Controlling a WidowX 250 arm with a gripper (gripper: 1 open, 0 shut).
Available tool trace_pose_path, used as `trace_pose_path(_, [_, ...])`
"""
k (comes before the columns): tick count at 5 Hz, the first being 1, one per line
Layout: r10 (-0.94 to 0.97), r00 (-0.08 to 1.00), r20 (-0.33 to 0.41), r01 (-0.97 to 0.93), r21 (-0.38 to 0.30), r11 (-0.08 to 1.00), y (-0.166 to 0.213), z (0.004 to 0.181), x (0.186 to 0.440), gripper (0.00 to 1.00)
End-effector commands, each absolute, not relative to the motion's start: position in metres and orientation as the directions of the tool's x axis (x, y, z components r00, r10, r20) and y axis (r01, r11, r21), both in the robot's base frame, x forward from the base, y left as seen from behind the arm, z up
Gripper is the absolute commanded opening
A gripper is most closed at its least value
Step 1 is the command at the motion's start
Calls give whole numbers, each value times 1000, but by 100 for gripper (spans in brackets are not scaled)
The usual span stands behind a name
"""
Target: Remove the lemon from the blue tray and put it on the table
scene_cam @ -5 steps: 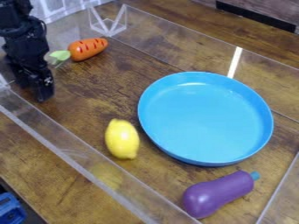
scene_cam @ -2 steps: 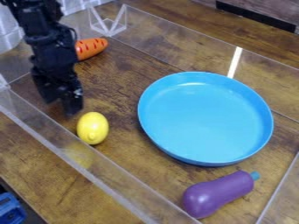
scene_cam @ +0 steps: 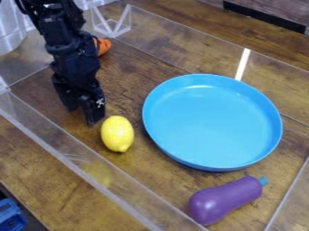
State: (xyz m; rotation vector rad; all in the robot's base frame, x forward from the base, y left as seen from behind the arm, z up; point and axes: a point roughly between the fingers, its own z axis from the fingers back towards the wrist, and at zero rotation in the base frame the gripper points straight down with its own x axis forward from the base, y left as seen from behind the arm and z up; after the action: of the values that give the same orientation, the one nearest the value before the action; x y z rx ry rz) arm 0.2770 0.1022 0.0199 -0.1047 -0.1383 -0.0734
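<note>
End effector (scene_cam: 83,106) partly hiding carrot (scene_cam: 103,44)

The black arm (scene_cam: 60,41) is seen reaching down from upper left, its hand (scene_cam: 85,110) pointed downward, fingers apparently spread, nothing gripped.

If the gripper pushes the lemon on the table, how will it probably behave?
The lemon will probably roll, since it is a rounded oval lying on flat wood with nothing against it. Its smooth, glossy skin suggests it may slip between closing fingers. It looks like a stiff toy, so it should likely keep its shape.
</note>
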Motion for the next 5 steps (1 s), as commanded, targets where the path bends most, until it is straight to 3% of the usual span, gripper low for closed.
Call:
trace_pose_path(1, [-100,979,180,118,-92,989,82,27,281,100])
trace_pose_path(3, [-29,982,186,48,-96,994,58,25,286,100])
trace_pose_path(4, [-16,983,182,34,-97,995,55,24,287,0])
trace_pose_path(5, [2,984,180,16,-98,995,54,23,288,100])
